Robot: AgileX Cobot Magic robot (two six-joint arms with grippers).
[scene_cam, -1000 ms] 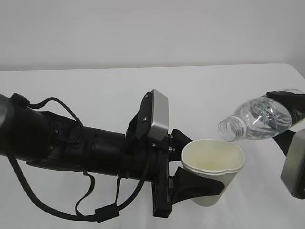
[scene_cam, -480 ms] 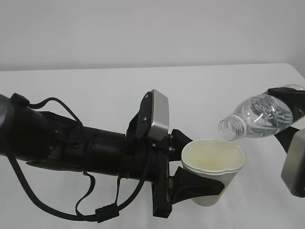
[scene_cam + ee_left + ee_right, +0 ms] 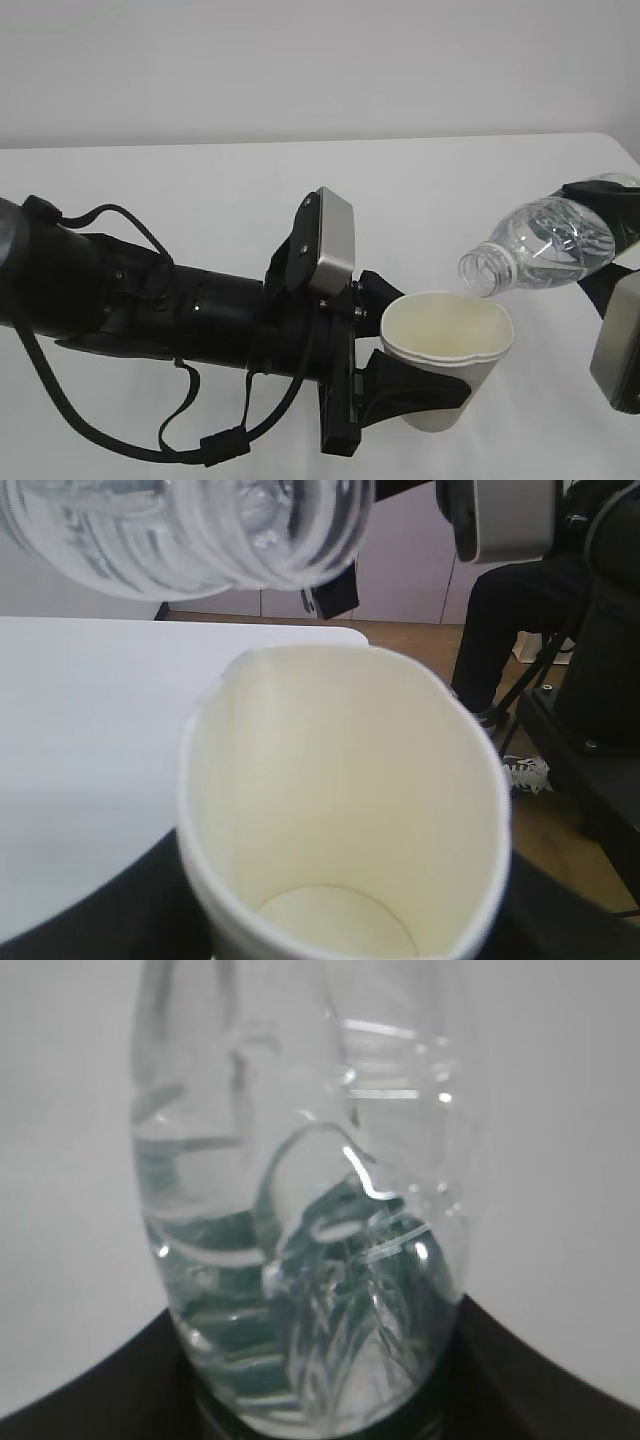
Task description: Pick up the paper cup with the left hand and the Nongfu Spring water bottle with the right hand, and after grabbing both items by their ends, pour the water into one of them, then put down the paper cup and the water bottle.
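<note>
My left gripper (image 3: 422,352) is shut on the white paper cup (image 3: 447,345), which it holds upright above the table with black fingers (image 3: 415,396) on both sides of its lower body. The left wrist view looks into the cup (image 3: 340,780) and shows its cream inside and bare bottom. My right gripper (image 3: 612,250) is shut on the base end of the Nongfu Spring water bottle (image 3: 540,248). The bottle lies tilted, its open mouth just above the cup's right rim. The bottle looks empty, and no stream is visible. From the left wrist, the bottle (image 3: 200,530) hangs over the cup.
The white table (image 3: 200,180) runs back to a pale wall. Its far edge (image 3: 330,630) shows in the left wrist view. Beyond that edge are a seated person's dark legs (image 3: 500,630) and black equipment (image 3: 600,680). My left arm (image 3: 150,300), with its cables, lies low across the table's left.
The bottle's held end has shifted slightly up, while its mouth stays above the cup's rim. The left arm and the cup have not moved.
</note>
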